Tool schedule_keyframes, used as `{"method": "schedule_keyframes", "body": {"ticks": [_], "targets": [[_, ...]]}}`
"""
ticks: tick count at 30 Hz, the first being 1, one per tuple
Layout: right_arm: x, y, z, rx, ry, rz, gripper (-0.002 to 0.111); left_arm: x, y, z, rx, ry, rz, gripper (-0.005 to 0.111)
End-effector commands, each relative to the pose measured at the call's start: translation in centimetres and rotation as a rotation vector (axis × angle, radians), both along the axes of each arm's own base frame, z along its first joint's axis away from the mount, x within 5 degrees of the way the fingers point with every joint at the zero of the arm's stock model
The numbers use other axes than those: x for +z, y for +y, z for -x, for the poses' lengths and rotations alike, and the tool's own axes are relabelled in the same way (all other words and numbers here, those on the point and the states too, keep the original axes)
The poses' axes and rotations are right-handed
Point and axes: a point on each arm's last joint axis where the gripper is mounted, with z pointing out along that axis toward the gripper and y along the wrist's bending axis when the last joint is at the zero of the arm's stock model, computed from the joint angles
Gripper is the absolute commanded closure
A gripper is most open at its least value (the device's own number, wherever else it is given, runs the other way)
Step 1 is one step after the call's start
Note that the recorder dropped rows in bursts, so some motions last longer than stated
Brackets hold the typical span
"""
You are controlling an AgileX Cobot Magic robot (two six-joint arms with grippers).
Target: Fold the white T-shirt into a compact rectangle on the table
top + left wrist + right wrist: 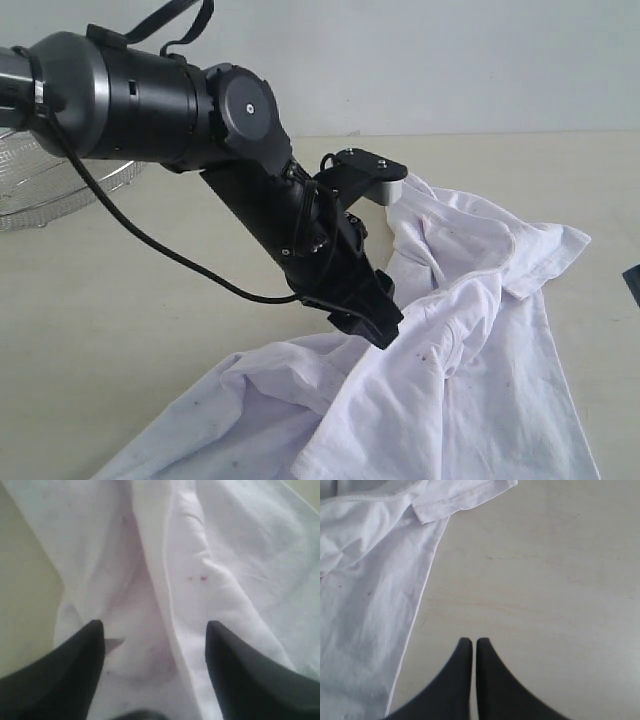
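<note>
The white T-shirt lies crumpled on the table, with a ridge of folds rising at its far side. My left arm reaches down over the middle of it. My left gripper is open, and in the left wrist view its fingertips stand wide apart just above the white cloth, a seam running between them. My right gripper is shut with nothing in it, hovering over bare table beside the shirt's side edge and a sleeve hem.
A round wire-mesh basket sits at the far left of the table. A pale wall runs behind the table's far edge. Bare tabletop lies left of the shirt and on its right side.
</note>
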Motion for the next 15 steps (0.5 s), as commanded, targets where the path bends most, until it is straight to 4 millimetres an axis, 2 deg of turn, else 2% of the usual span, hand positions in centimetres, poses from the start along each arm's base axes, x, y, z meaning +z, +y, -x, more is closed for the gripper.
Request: {"method": "schedule_keyframes", "body": {"ticks": [1, 4, 12, 15], "targets": [[0.2, -0.1, 0.0, 0.006, -0.01, 0.01, 0.109, 0.1, -0.7, 0.2, -0.026, 0.039, 0.07, 0.051], [0.2, -0.1, 0.0, 0.01, -0.017, 0.006, 0.109, 0.0, -0.7, 0.2, -0.023, 0.04, 0.071, 0.051], [0.2, 0.0, -0.1, 0.012, -0.021, 0.004, 0.109, -3.0, -1.0, -0.1, -0.014, 0.107, 0.035, 0.051], [0.2, 0.0, -0.1, 0.012, -0.021, 0.004, 0.109, -3.0, -1.1, -0.3, -0.005, 0.085, 0.042, 0.053]]}}
